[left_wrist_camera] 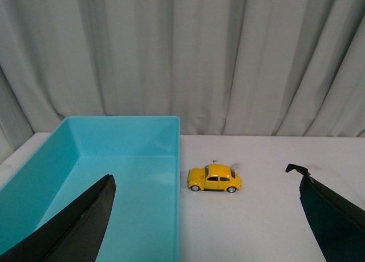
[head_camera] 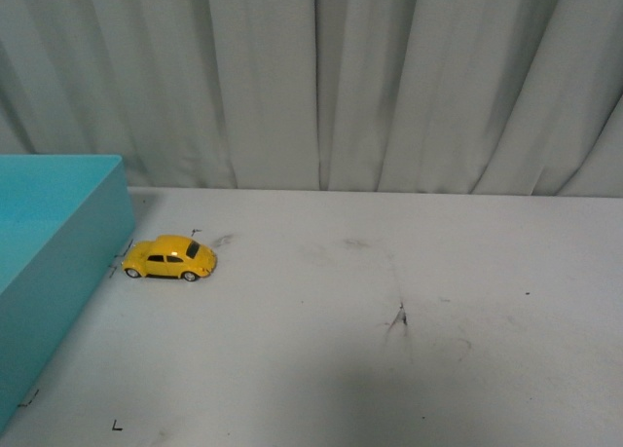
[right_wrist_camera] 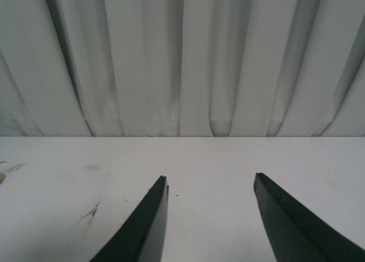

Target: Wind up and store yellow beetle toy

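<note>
The yellow beetle toy (head_camera: 170, 257) stands on its wheels on the white table (head_camera: 389, 369), just beside the turquoise box (head_camera: 49, 233) at the left, nose toward it. In the left wrist view the toy (left_wrist_camera: 214, 178) sits ahead of my left gripper (left_wrist_camera: 205, 173), which is open wide; one finger hangs over the box (left_wrist_camera: 114, 159), the other over the table. My right gripper (right_wrist_camera: 210, 177) is open above bare tabletop, nothing between its fingers. Neither arm appears in the front view.
Grey curtains (head_camera: 341, 77) hang along the table's far edge. Dark scuff marks (head_camera: 397, 318) stain the middle of the table. The turquoise box's inside looks empty in the left wrist view.
</note>
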Robot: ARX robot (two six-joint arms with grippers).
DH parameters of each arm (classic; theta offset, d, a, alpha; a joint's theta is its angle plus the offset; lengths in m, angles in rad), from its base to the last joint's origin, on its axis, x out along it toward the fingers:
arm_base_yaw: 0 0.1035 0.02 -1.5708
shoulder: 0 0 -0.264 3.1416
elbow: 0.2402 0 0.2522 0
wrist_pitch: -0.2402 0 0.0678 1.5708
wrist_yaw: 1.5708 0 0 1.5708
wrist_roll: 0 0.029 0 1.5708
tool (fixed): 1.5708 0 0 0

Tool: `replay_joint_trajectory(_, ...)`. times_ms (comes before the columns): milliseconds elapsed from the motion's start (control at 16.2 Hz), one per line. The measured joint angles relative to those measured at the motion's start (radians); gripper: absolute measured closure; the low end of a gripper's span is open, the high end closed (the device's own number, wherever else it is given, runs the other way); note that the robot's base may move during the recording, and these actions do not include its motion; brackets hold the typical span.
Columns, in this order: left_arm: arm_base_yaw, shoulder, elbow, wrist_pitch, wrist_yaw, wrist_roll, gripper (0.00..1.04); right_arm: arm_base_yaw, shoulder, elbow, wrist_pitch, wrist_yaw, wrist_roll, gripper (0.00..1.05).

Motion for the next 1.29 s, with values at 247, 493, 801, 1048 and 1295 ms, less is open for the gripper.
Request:
replay_joint_trajectory(247,-0.004,0.003,0.002,-0.017,-0.013,-0.009,0.07,0.000,0.000,0.000,0.000,0.000,0.000,0.12)
replay_joint_trajectory(493,-0.072,0.611,0.320,-0.070,-0.570,-0.433,0.07,-0.002,0.000,0.000,0.000,0.000,0.002,0.07)
replay_joint_trajectory(801,-0.085,1.501,0.887,0.315,-0.193,-0.187,0.07,-0.001,0.000,0.000,0.000,0.000,0.002,0.07)
replay_joint_trajectory(1048,-0.130,1.777,1.165,0.240,0.014,0.044,0.07,-0.001,0.000,0.000,0.000,0.000,0.002,0.07)
replay_joint_trajectory(1295,-0.143,1.845,1.252,0.159,0.105,0.161,0.07,-0.001,0.000,0.000,0.000,0.000,0.002,0.07)
